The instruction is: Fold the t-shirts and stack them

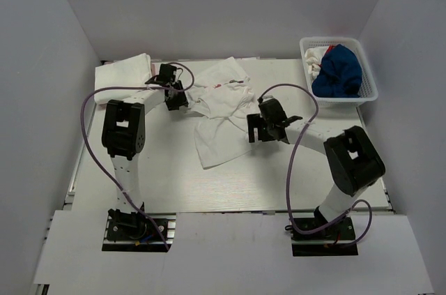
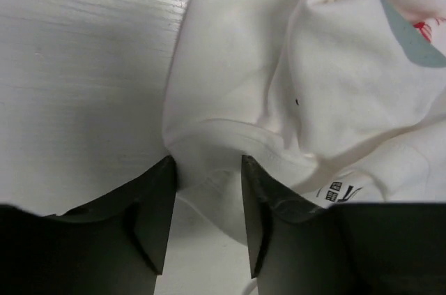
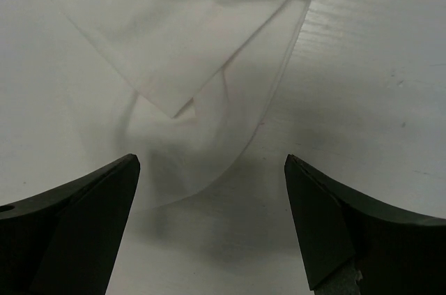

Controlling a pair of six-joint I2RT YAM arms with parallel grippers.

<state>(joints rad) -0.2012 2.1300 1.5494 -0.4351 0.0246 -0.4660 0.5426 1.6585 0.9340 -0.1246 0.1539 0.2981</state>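
Note:
A crumpled white t-shirt (image 1: 219, 96) with a small red print lies mid-table; its lower part trails toward the front. My left gripper (image 1: 178, 96) is at its left edge. In the left wrist view, the gripper (image 2: 208, 169) has its jaws part-way in around a hemmed fold of this t-shirt (image 2: 293, 79), with a gap still between them. My right gripper (image 1: 261, 127) hovers at the shirt's right side. It stands wide open (image 3: 212, 166) over the thin edge of the cloth (image 3: 174, 37) and holds nothing. A folded white t-shirt (image 1: 124, 70) lies at the back left.
A white lattice basket (image 1: 331, 40) at the back right holds a royal blue t-shirt (image 1: 338, 72) and some white cloth (image 1: 315, 58). White walls close in the table on the left, back and right. Purple cables loop from both arms.

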